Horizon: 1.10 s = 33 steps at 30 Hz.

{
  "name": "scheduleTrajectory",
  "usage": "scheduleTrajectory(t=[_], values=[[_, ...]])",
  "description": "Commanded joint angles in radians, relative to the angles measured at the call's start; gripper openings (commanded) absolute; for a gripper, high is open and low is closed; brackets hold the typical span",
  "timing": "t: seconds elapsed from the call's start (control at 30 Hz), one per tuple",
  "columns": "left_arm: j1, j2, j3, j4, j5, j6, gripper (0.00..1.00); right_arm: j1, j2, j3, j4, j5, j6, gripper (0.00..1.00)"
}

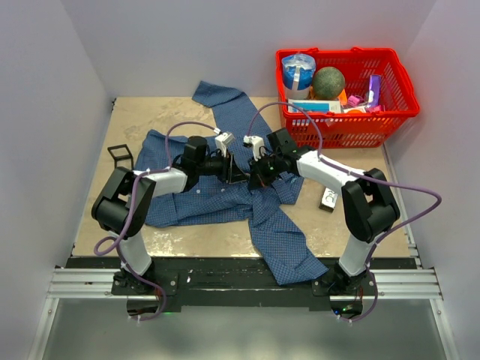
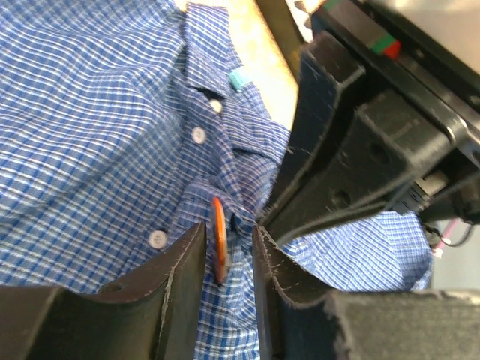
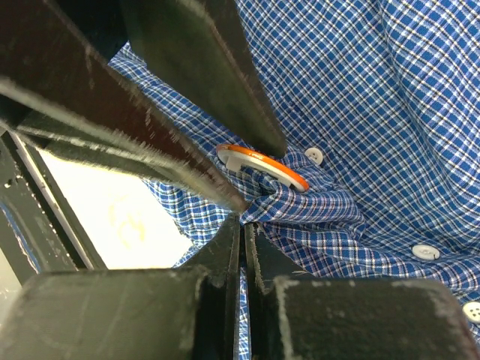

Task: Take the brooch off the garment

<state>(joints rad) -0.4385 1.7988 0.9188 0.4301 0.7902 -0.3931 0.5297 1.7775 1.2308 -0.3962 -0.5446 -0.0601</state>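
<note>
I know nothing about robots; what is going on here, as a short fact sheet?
shirt: blue checked, spread on the table
brooch: orange disc, on the shirt
left gripper: open, straddling the brooch
right gripper: shut, pinching shirt cloth beside the brooch
basket: red, far right corner, holding assorted items

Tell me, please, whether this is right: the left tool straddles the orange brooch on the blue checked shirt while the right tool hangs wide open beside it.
Not quite: the right tool is shut, pinching a fold of the shirt, as the right wrist view shows. The rest stands: the left tool does straddle the orange brooch on the blue checked shirt.
</note>
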Motion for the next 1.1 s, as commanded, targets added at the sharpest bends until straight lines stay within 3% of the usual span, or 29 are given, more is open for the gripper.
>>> scheduleTrajectory(t=[0.0, 0.03, 0.27, 0.7, 1.07], values=[[0.006, -0.015, 0.041, -0.008, -0.046, 0.046, 0.29, 0.003, 0.007, 0.041, 0.037, -0.04, 0.012, 0.0], [0.006, -0.012, 0.043, -0.008, -0.042, 0.054, 0.18, 0.003, 0.008, 0.044, 0.04, -0.04, 0.014, 0.0], [0.006, -0.004, 0.052, -0.033, -0.037, 0.086, 0.01, 0.003, 0.013, 0.05, 0.039, -0.041, 0.023, 0.0], [0.03, -0.018, 0.058, -0.083, -0.028, 0.129, 0.0, -0.008, 0.017, 0.049, -0.007, 0.08, -0.035, 0.0], [0.06, -0.018, 0.043, -0.007, 0.076, 0.065, 0.0, -0.016, 0.031, 0.058, -0.016, 0.097, -0.055, 0.0]])
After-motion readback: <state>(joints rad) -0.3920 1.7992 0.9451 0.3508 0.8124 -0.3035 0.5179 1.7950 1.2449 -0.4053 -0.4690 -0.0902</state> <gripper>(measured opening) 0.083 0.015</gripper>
